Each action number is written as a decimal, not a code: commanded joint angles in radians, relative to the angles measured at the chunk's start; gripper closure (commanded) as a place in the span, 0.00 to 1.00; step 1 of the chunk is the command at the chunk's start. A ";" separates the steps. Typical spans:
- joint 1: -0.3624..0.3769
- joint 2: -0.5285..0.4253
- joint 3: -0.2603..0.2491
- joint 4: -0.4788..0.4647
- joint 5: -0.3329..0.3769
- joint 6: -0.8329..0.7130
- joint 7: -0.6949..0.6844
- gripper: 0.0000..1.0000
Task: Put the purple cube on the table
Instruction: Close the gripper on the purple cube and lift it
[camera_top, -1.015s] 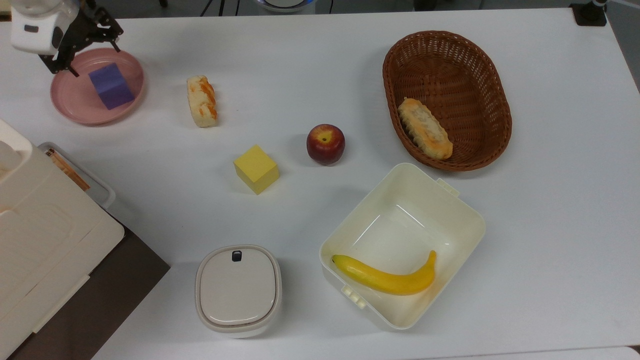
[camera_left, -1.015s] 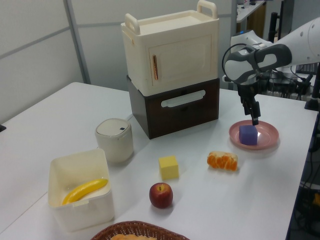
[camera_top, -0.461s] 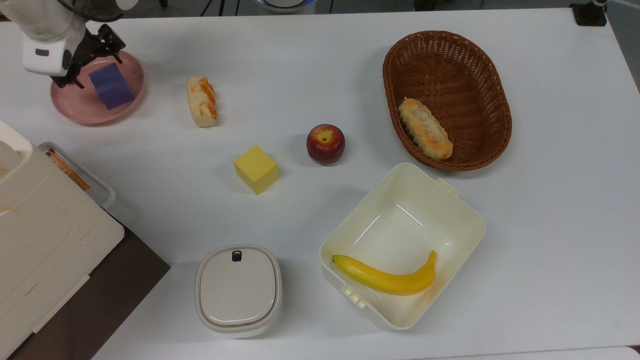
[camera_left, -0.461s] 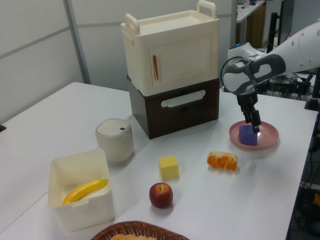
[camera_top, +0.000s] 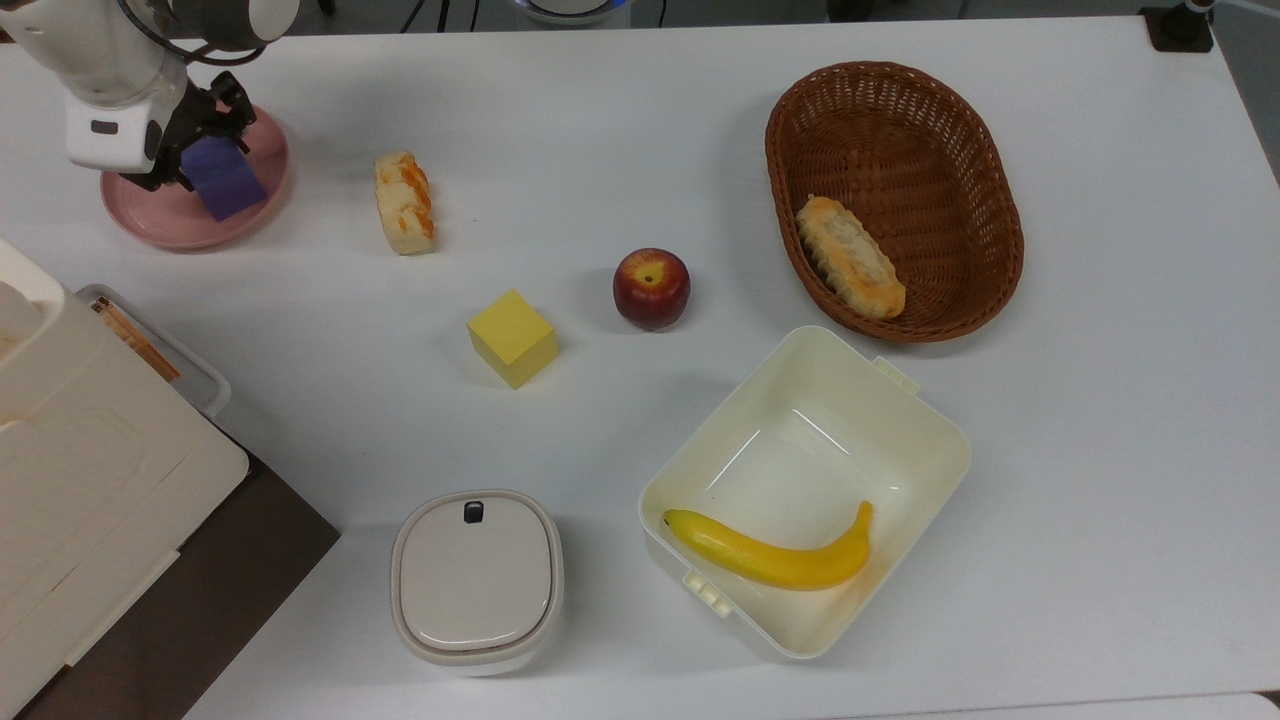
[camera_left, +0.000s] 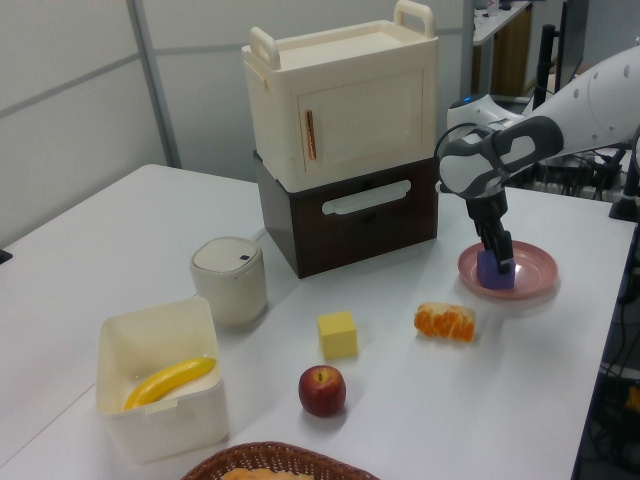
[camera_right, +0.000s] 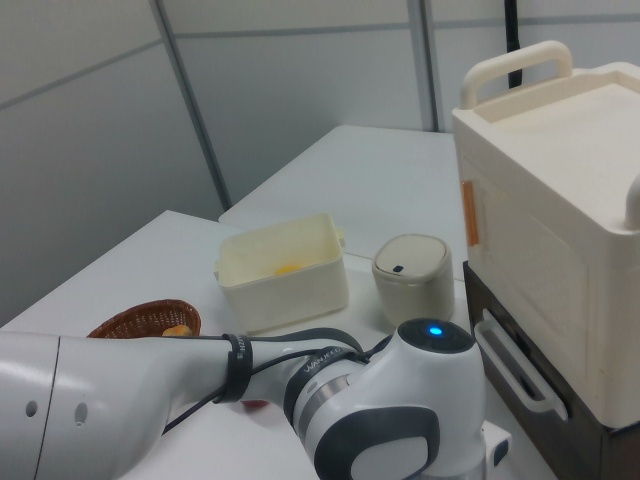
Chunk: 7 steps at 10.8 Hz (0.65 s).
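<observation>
Top view first: the purple cube (camera_top: 222, 177) is seen sitting on the round pink plate (camera_top: 170, 218), toward the plate's rim nearest the orange-glazed bread roll (camera_top: 403, 201). The gripper (camera_top: 196, 140) is lowered right over the cube, with dark fingers (camera_top: 234, 107) placed on either side of it, so the jaws are spread around the block; whether they're actually pressing on it can't be told. Left view gives what the overhead doesn't: the cube (camera_left: 497, 270) is resting flat on the plate (camera_left: 530, 280), not lifted, and the gripper (camera_left: 499, 258) is pointed down at it. Out from the plate, across the table (camera_top: 1100, 420), the yellow cube (camera_top: 512, 338) and apple (camera_top: 651, 288) are found beyond the roll. Right view is taken up by the arm's white body, with a cream bin (camera_right: 282, 272) and lidded pot (camera_right: 413, 279) behind it.
</observation>
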 joint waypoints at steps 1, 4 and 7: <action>0.010 -0.025 -0.002 0.021 -0.012 0.005 -0.002 0.98; 0.011 -0.039 0.039 0.090 0.006 -0.059 0.008 0.98; 0.011 -0.037 0.162 0.153 0.009 -0.130 0.187 0.97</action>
